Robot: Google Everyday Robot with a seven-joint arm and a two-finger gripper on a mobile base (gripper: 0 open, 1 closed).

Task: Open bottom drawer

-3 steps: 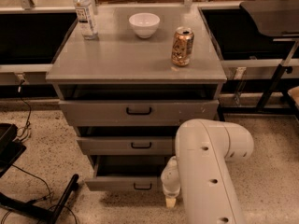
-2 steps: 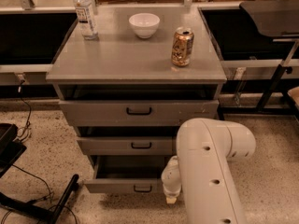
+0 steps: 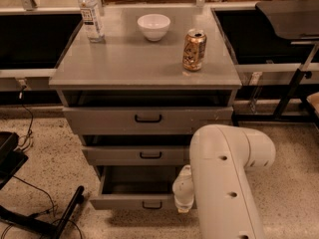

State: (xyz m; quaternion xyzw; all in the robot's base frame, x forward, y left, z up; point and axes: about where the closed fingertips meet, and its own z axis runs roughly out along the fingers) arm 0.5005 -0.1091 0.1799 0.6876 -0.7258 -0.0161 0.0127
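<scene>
The bottom drawer (image 3: 130, 202) is the lowest of three grey drawers in the cabinet. It stands pulled out, showing its plain grey inside (image 3: 139, 179). Its small black bar handle (image 3: 151, 205) sits in the middle of the front panel. My gripper (image 3: 182, 208) hangs from the white arm (image 3: 224, 183) at the right end of that front panel, right of the handle. The arm hides the drawer's right end.
The middle drawer (image 3: 134, 155) and top drawer (image 3: 144, 118) are above. On the cabinet top stand a water bottle (image 3: 91, 15), a white bowl (image 3: 153, 26) and a can (image 3: 194, 49). A black stand base (image 3: 60, 218) lies on the floor at left.
The bottom drawer's front has come a little further out towards the camera. The things on the cabinet top have not moved.
</scene>
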